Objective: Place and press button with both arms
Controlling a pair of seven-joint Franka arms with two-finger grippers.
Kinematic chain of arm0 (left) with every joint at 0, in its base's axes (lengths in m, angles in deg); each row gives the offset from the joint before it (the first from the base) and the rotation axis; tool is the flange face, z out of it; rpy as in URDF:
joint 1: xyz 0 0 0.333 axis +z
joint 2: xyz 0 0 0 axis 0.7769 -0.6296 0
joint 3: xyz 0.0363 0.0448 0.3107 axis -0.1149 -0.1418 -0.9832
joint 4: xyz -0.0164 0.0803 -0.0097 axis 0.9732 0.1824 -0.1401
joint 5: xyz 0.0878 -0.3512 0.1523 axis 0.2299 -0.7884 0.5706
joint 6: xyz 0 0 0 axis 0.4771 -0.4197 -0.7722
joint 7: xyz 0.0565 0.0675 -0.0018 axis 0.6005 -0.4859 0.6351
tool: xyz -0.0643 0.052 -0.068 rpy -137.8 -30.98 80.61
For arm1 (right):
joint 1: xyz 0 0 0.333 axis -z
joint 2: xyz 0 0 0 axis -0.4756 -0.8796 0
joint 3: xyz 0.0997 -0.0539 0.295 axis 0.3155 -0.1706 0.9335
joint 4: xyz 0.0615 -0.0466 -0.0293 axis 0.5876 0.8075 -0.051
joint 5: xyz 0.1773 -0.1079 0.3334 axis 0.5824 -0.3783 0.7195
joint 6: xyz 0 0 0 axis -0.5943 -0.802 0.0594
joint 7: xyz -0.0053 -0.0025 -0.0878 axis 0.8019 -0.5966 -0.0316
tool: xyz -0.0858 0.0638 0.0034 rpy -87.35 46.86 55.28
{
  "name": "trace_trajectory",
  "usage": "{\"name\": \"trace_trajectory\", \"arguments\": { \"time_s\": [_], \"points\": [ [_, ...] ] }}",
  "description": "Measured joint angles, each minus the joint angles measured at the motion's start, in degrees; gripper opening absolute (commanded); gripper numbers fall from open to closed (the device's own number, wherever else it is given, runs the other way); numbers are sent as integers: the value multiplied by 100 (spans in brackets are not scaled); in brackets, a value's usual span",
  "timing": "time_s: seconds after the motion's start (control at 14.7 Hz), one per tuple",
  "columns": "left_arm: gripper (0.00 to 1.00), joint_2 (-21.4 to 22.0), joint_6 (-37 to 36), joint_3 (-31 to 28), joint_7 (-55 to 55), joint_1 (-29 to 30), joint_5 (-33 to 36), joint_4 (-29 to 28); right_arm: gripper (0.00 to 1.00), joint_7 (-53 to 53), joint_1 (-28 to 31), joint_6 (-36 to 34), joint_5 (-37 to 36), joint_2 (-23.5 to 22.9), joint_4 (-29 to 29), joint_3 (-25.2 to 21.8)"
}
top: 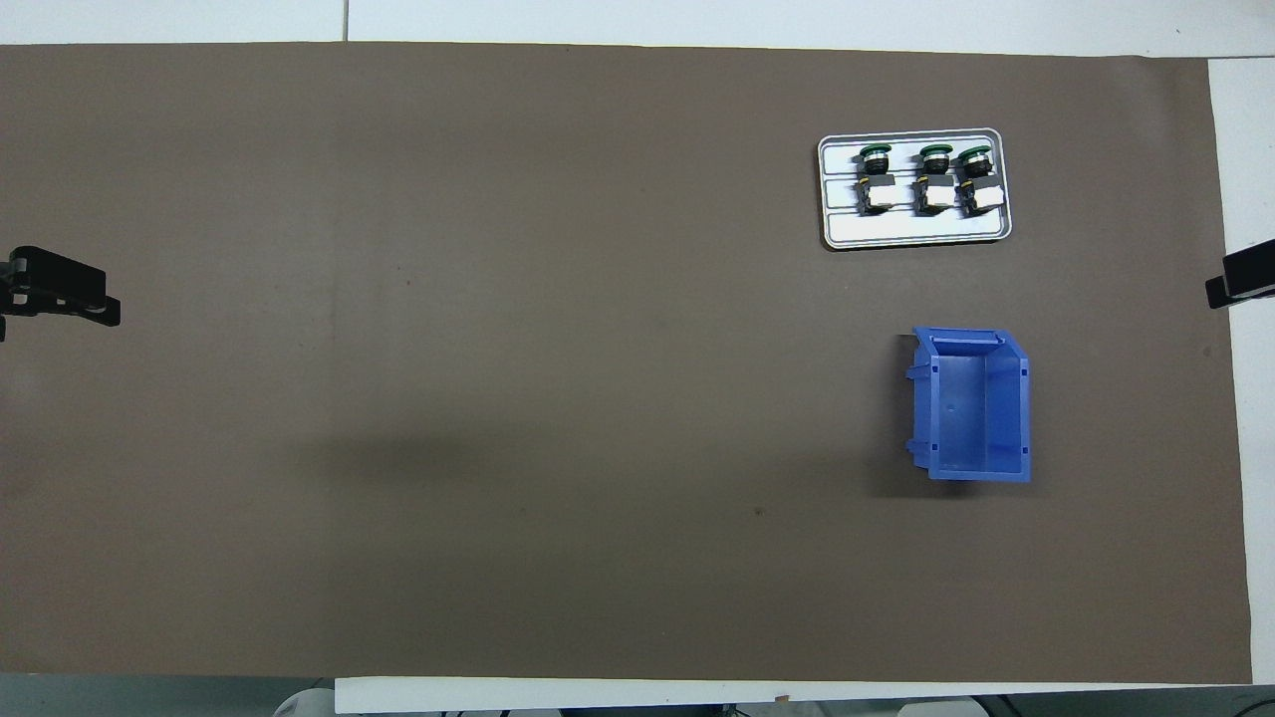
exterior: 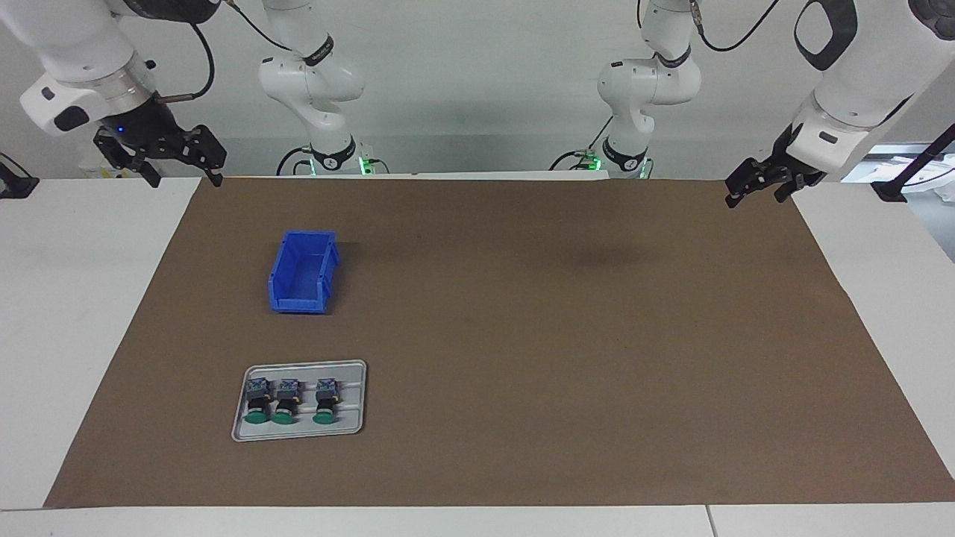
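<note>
Three alike green-capped buttons lie side by side on a grey tray (exterior: 354, 406), toward the right arm's end of the table: one (exterior: 257, 403), a second (exterior: 285, 403) and a third (exterior: 325, 401). They also show in the overhead view (top: 934, 177) on the tray (top: 896, 227). My right gripper (exterior: 184, 177) is open and empty, raised over the table's edge at the right arm's end; it also shows in the overhead view (top: 1240, 284). My left gripper (exterior: 755, 198) is open and empty, raised over the paper's edge at the left arm's end, and shows in the overhead view (top: 70, 294). Both arms wait.
An empty blue bin (exterior: 302, 272) stands nearer to the robots than the tray; it shows in the overhead view (top: 971, 403). Brown paper (exterior: 522, 335) covers most of the white table.
</note>
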Motion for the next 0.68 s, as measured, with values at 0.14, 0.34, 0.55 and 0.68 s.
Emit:
{"name": "trace_trajectory", "arguments": {
  "time_s": [0.14,0.34,0.55,0.68],
  "points": [
    [100,0,0,0,0,0,0,0,100,0,1,-3,0,-1,1,0],
    [100,0,0,0,0,0,0,0,100,0,1,-32,0,-1,2,-1],
    [100,0,0,0,0,0,0,0,100,2,-13,-66,2,-1,23,9],
    [100,0,0,0,0,0,0,0,100,114,-67,49,154,3,103,32]
  ]
}}
